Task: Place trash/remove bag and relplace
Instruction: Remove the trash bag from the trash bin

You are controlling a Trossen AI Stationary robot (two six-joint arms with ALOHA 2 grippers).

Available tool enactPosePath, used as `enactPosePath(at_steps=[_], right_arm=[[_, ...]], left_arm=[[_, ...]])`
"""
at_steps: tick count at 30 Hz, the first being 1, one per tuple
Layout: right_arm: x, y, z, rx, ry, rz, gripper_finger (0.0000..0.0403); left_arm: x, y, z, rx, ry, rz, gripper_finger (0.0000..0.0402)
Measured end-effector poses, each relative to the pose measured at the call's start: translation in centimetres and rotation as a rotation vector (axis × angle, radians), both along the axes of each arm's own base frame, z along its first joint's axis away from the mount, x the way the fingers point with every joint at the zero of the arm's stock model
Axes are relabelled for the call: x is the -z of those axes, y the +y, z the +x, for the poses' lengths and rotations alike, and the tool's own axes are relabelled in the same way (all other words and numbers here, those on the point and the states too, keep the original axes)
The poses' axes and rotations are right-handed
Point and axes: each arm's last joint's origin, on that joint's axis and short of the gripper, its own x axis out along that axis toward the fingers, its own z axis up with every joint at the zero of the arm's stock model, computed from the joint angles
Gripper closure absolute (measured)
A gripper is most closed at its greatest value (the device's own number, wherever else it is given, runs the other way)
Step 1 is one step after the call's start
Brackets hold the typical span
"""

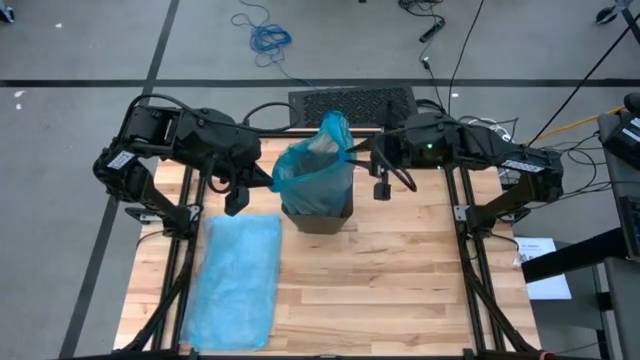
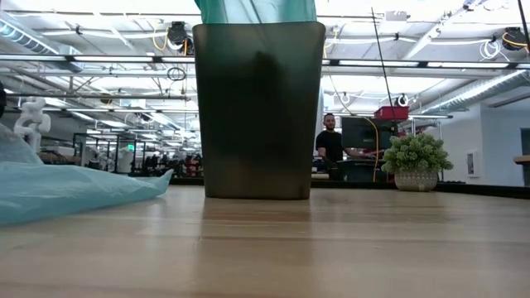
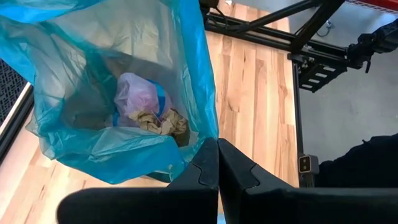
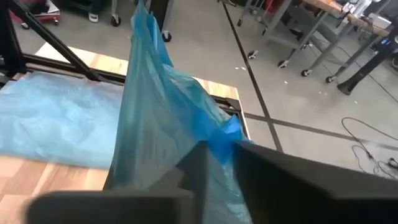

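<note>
1. On the wooden bench (image 1: 400, 280), back-centre, stands a dark bin (image 1: 318, 214), upright, lined with a blue bag (image 1: 312, 170). The bag's rim is pulled up above the bin and bunched into a peak on the right side.
2. Flat on the bench, left of the bin and apart from it, lies a second blue bag (image 1: 238, 280), spread out. The low view shows its edge (image 2: 74, 189) resting on the wood.
3. Right gripper (image 4: 214, 158) is at the bin's right rim. Its fingers are clamped on a gathered fold of the lining bag, with plastic bunched between them in the right wrist view.
4. Left gripper (image 1: 236, 198) hangs just left of the bin, above the bench, fingers (image 3: 202, 171) pressed together on the lining bag's left rim.
5. Trash (image 3: 149, 109) sits at the bottom of the lining bag: a lilac-pink piece on top and crumpled brown paper wads (image 3: 163, 122) touching it.
6. Beyond the bench, the low view shows a person seated at a desk and a potted plant (image 2: 416, 161) in the room.
</note>
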Motion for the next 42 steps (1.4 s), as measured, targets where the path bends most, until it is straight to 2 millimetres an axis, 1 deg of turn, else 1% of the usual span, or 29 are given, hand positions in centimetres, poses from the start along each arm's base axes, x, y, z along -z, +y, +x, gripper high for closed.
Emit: enactPosePath(at_steps=[1, 2, 3, 7, 11, 14, 18, 23, 28, 30, 32, 36, 40, 42], right_arm=[[0.0, 0.0, 0.0, -0.001, 0.000, -0.001, 0.0371], [0.0, 0.0, 0.0, -0.003, 0.001, -0.006, 0.0386], [0.0, 0.0, 0.0, -0.006, 0.001, -0.012, 0.0393], [0.0, 0.1, 0.0, -0.013, 0.001, -0.013, 0.0400], [-0.2, 0.1, -0.1, -0.012, -0.017, -0.012, 0.0402], [-0.5, 0.1, -0.2, -0.011, -0.040, -0.011, 0.0402], [-0.6, 0.1, -0.4, -0.007, -0.045, -0.001, 0.0403], [-0.8, 0.1, -0.5, -0.006, -0.058, -0.001, 0.0403], [-1.3, 0.3, -0.9, -0.006, -0.094, 0.003, 0.0403], [-1.7, 0.4, -1.0, -0.007, -0.128, 0.003, 0.0403], [-2.1, 0.6, -1.2, -0.012, -0.158, 0.003, 0.0403], [-2.7, 0.7, -1.5, -0.012, -0.218, 0.022, 0.0403], [-2.9, 0.7, -1.6, -0.007, -0.232, 0.040, 0.0403], [-2.8, 0.7, -1.6, -0.007, -0.228, 0.048, 0.0403]], left_arm=[[0.0, 0.0, 0.0, 0.000, 0.000, 0.000, 0.0402], [0.0, 0.0, 0.0, 0.000, 0.000, 0.000, 0.0402], [0.0, 0.0, 0.0, 0.000, 0.000, 0.000, 0.0402], [-0.2, 0.0, 0.1, 0.002, -0.023, -0.003, 0.0402], [-0.9, -0.1, 0.5, 0.019, -0.107, -0.015, 0.0401], [-1.4, -0.1, 0.7, 0.019, -0.162, -0.017, 0.0390], [-1.4, -0.1, 0.7, 0.021, -0.161, -0.019, 0.0349], [-1.5, 0.0, 0.4, -0.002, -0.172, 0.006, 0.0279], [-2.2, 0.7, 0.8, -0.037, -0.248, 0.100, 0.0214], [-2.6, 0.9, 1.4, -0.048, -0.306, 0.107, 0.0194], [-2.6, 1.2, 2.2, -0.052, -0.332, 0.121, 0.0177], [-1.7, 1.6, 4.1, -0.029, -0.289, 0.178, 0.0154], [-1.0, 2.0, 5.8, -0.042, -0.279, 0.181, 0.0144], [-1.2, 2.1, 6.3, -0.042, -0.311, 0.186, 0.0143]])
